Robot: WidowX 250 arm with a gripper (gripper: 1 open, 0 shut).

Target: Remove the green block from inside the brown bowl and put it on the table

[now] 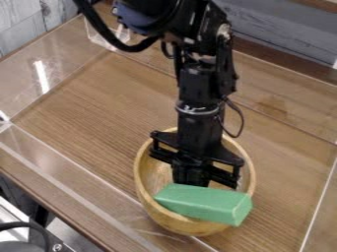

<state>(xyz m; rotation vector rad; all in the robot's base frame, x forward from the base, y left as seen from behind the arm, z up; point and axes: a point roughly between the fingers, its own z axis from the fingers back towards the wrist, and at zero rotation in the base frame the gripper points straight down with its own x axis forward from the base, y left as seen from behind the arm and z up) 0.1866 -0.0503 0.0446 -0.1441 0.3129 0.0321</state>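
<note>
Camera view: your black metal gripper point(192, 179) is down in the round, light tan wooden bowl point(144, 184), jaws shut as far as they go; can't tell if they touch the long, flat, bright green block point(206, 204) (it's tilted, one end on the rim). Bowl sits on the brown wood-grain table point(102, 116).

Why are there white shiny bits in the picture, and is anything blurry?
In the camera view, light glares off the clear wall at left; also in the camera view, the picture is small and soft all over, so the wood grain of the table looks smudgy, and the black arm is so dark its parts blend together.
</note>
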